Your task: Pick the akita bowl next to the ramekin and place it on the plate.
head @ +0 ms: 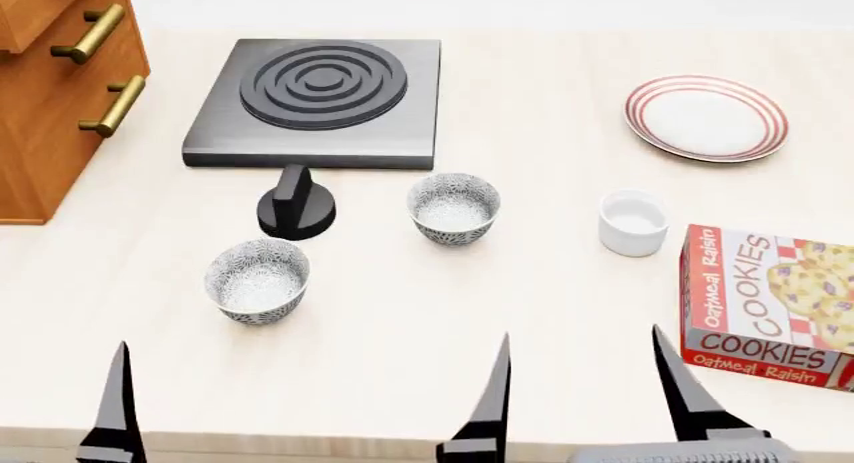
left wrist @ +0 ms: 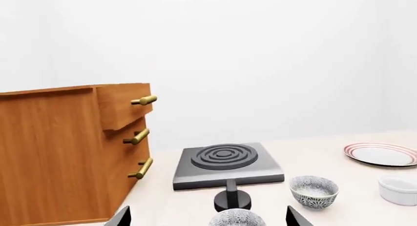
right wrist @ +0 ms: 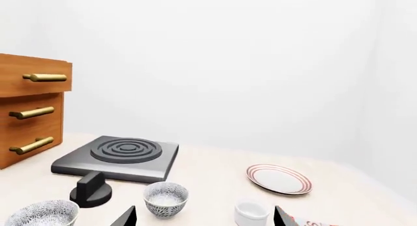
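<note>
The akita bowl (head: pixel 454 208) stands upright on the pale counter just left of the white ramekin (head: pixel 633 223). Both show again in the right wrist view, the akita bowl (right wrist: pixel 166 198) and the ramekin (right wrist: pixel 251 212), ahead of my right gripper (right wrist: pixel 203 215). The red-ringed plate (head: pixel 706 117) lies at the back right. My right gripper (head: pixel 581 333) hangs open and empty near the front edge, short of the bowl and ramekin. My left gripper (left wrist: pixel 207 210) is open and empty short of a second patterned bowl (head: pixel 258 280). In the head view only one of its fingers (head: pixel 120 393) shows.
A black stove plate (head: pixel 318 88) lies at the back, with a black knob (head: pixel 295 207) in front of it. A wooden drawer cabinet (head: pixel 60 83) with brass handles stands at the left. A cookie box (head: pixel 767 303) lies right of the ramekin, close to my right gripper.
</note>
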### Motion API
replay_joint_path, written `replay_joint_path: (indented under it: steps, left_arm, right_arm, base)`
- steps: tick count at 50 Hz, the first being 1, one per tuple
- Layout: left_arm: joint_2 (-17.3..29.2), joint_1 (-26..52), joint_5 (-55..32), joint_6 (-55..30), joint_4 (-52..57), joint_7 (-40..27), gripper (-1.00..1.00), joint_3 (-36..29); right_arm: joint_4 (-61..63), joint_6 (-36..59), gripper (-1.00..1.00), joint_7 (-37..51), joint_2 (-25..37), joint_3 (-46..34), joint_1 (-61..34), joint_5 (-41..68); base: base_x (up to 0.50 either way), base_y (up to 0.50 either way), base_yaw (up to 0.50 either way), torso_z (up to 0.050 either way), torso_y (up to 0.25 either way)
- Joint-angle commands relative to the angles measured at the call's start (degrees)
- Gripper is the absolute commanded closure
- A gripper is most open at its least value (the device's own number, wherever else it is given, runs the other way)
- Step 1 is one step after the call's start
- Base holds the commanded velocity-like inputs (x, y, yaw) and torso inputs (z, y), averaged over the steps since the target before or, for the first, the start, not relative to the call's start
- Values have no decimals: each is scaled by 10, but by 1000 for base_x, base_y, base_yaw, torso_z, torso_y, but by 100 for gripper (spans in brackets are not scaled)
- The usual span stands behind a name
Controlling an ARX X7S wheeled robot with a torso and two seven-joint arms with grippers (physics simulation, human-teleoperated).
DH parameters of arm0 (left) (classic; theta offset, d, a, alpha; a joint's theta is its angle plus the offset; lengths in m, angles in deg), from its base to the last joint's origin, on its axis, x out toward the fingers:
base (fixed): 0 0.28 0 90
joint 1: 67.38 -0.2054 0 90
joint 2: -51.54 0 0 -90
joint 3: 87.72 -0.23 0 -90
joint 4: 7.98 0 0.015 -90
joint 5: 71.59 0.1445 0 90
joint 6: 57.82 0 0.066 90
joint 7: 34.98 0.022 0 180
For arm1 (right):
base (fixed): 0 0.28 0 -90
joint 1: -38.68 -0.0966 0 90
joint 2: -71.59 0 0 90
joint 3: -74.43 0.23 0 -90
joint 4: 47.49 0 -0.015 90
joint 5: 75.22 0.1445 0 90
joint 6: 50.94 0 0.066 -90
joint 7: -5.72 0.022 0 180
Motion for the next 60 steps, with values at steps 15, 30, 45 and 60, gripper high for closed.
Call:
replay_joint_path:
  steps: [15, 30, 45, 60]
  left_arm:
    - [15, 8, -26, -45, 70, -14, -100, 16]
    - [22, 4, -39, -55, 99, -21, -100, 22]
    - [25, 3, -43, -51, 99, -27, -100, 20]
    - [29, 4, -44, -49, 96, -33, -100, 16]
  right_arm:
    - [74, 38, -100, 16, 15, -9, -13, -7]
    - [92, 44, -100, 24, 21, -10, -13, -8]
    - [86, 20, -100, 25, 22, -1, -5, 6]
    - [87, 9, -100, 25, 22, 10, 1, 24]
  base:
    - [0, 0, 0, 0, 0]
    - [0, 0, 0, 0, 0]
    - [0, 0, 0, 0, 0]
    - [230, 0, 0, 0, 0]
